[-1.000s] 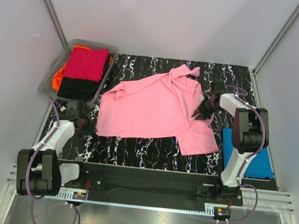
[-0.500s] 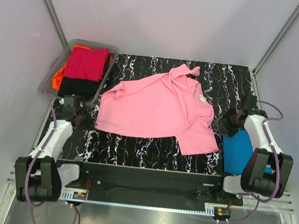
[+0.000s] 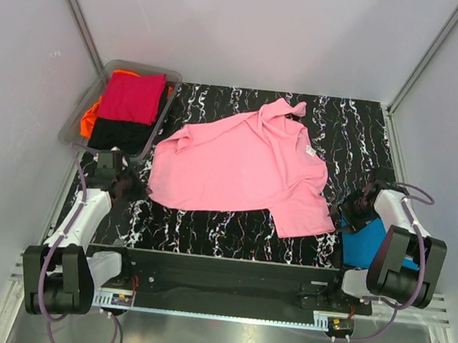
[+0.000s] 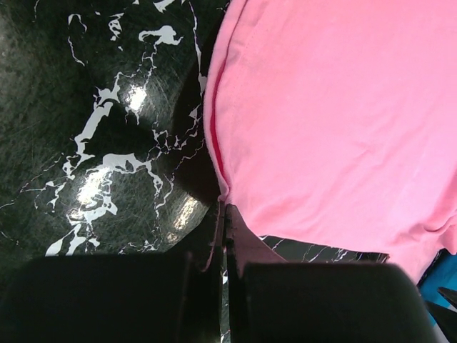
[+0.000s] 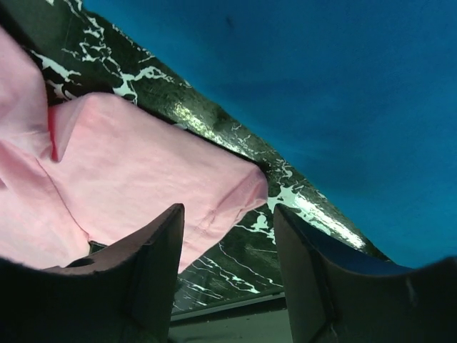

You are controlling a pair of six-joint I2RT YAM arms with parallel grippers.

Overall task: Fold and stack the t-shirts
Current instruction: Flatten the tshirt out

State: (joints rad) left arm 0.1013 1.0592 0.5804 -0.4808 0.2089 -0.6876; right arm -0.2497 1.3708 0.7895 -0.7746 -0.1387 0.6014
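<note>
Rightward, the spread right hand point(image 5: 227, 221) flanks the pink t-shirt's point(image 5: 143, 171) corner.

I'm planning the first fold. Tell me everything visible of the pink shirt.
The pink shirt is plain, light pink soft cloth with short sleeves and a white neck label. It lies spread out, unfolded and rumpled, on the table, neck toward the right, one sleeve pointing far, the other near-right. Its far-left corner is turned over. Only one gripper visibly holds it: the left gripper, shut, grips its near-left corner, and the right gripper, open, is beside the near-right sleeve.
</note>
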